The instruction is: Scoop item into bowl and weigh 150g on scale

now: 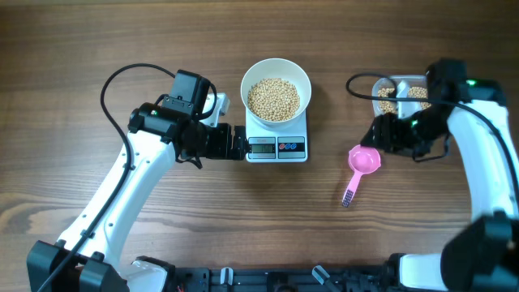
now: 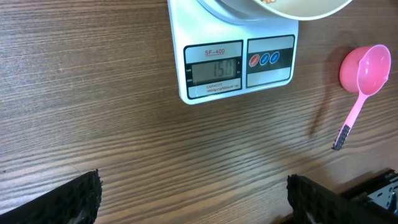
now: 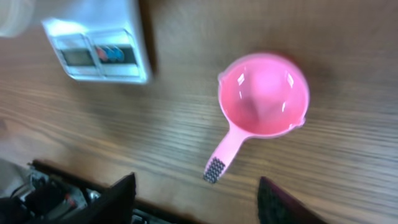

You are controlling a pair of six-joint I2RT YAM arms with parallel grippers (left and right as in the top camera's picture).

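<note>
The bowl (image 1: pixel 276 71) of beans (image 1: pixel 273 99) sits on the scale (image 1: pixel 276 148) near the middle of the tabletop, with the pink scoop (image 1: pixel 363 161) lying empty to its right. The right gripper (image 3: pixel 196 200) and the left gripper (image 2: pixel 193 205) both gape, holding nothing. The left, just beside the scale, could nudge it and spoil the reading.

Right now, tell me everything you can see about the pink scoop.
The pink scoop looks like glossy plastic: a round cup with a pouring lip and a slim handle ending in a dark ribbed tip. It is empty and lies open side up on the wooden table, right of the scale, handle pointing toward the robot's side. Only the table touches it.
</note>
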